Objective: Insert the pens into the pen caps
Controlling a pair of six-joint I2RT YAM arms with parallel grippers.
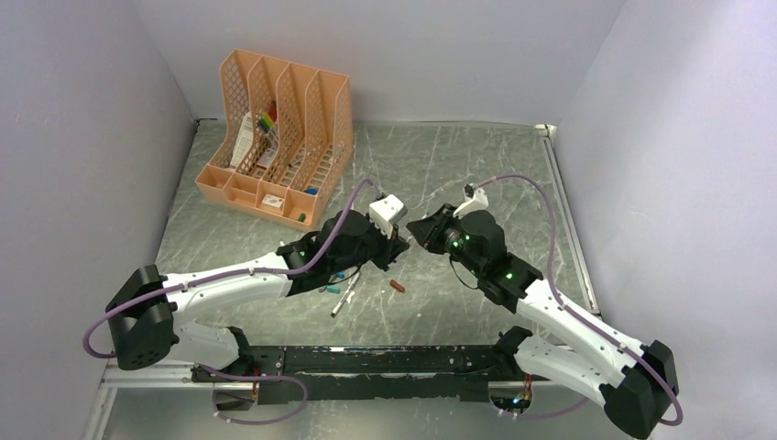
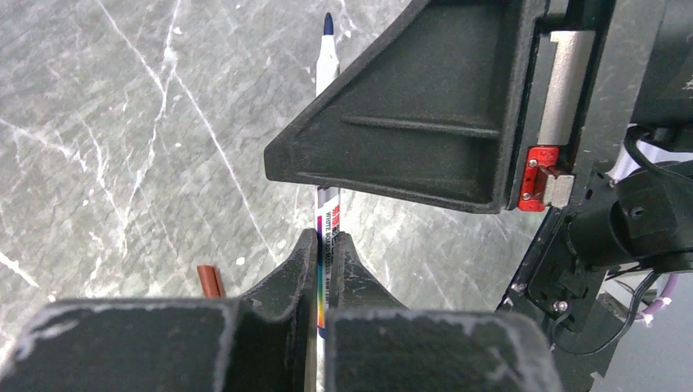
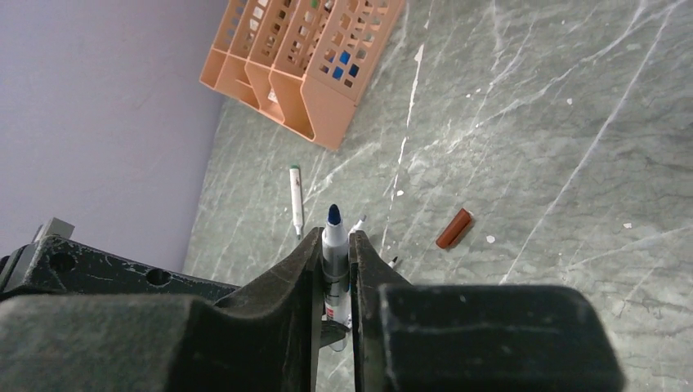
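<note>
The arm bases sit at the near edge of the bench [image 1: 476, 174]. Just beyond them, a loose pen [image 1: 344, 295] lies flat on the bench beside the left forearm, and a red-brown cap [image 1: 396, 286] lies on its side a little to the right, apart from the pen and from both arms. Above the middle of the bench the two arms meet tip to tip. The left end effector [image 2: 327, 245] is clenched on the labelled lower barrel of the held pen [image 2: 327, 69]. The right end effector [image 3: 333, 253] is closed on the same pen near its exposed blue tip, which projects past the fingers. The held pen carries no cap and is clear of the bench. At the far left corner stands an orange file organizer [image 1: 275, 137] holding assorted stationery.
</note>
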